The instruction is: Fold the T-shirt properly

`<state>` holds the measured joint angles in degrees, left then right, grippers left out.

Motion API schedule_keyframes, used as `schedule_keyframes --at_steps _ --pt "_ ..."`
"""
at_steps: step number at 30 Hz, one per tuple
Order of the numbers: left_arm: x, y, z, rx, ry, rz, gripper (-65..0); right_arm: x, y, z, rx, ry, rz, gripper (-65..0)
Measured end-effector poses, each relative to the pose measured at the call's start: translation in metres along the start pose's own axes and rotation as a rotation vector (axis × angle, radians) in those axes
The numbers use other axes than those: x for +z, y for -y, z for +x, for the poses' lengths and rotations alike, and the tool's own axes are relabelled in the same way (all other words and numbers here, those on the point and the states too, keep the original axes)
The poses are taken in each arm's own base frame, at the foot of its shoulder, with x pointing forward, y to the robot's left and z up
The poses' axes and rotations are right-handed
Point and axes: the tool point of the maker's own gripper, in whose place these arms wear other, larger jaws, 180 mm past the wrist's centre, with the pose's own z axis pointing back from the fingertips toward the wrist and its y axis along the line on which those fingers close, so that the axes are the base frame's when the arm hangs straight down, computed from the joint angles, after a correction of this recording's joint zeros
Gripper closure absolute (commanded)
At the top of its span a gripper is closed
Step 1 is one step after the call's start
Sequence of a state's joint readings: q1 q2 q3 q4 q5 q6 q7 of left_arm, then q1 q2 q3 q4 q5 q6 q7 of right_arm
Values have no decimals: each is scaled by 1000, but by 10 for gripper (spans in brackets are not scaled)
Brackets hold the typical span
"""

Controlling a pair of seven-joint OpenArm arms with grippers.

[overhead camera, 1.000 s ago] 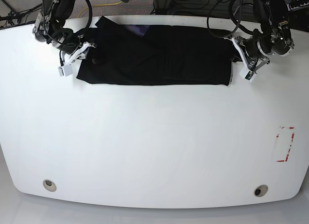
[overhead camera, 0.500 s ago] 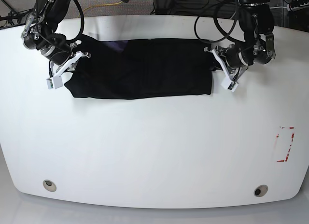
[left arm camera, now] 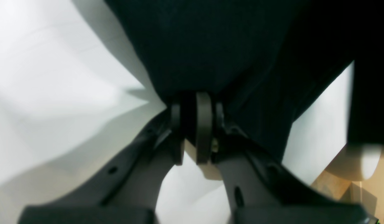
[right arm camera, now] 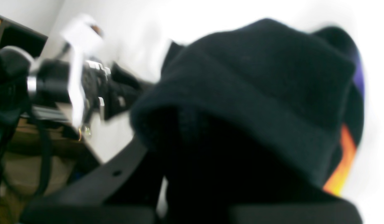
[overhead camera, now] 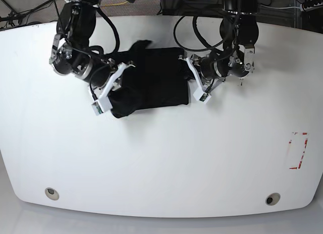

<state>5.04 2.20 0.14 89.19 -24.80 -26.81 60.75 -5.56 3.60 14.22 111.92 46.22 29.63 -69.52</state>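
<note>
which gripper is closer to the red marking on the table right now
Left. The left gripper is on the T-shirt's edge facing the red marking; the right gripper is on the far edge.

white table (overhead camera: 161,158), red-marked rectangle (overhead camera: 298,151)

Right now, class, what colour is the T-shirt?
Black with some purple and orange; the T-shirt shows best in the base view.

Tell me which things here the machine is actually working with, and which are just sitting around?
Part of the job:
- T-shirt, black, bunched between the arms
- left tool, shut on the shirt's edge
- right tool, gripping the other end

Just lying about:
- red-marked rectangle on the white table
- two round fittings near the table's front edge
</note>
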Motion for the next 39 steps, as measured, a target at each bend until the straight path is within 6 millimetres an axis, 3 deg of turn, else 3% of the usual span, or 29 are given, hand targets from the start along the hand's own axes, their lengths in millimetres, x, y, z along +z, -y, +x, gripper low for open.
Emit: schedule_keyframes --at_steps 3,11,15,20,23,28,32,39 --pt "-1 2 0 2 1 -5 -49 -17 1 -1 50 -49 -10 -41" --pt "0 1 1 2 2 -5 -50 -39 7 -29 175 -216 -63 -409" --pt "0 -1 5 -8 -2 0 -51 -40 -9 -26 268 -231 -46 -515" --pt "1 -4 11 -23 -2 12 -51 -54 -46 -25 298 -209 47 -523" --pt "12 -12 12 -46 -4 49 -50 -58 -56 -17 277 -157 74 -523" --pt "54 -46 29 -165 63 155 -50 -51 -54 -22 274 -148 61 -523" --pt "90 -65 36 -187 153 225 -50 -44 -65 -29 272 -136 78 -523" --pt "147 -128 11 -92 136 427 -50 -42 -65 -39 259 -153 71 -523"
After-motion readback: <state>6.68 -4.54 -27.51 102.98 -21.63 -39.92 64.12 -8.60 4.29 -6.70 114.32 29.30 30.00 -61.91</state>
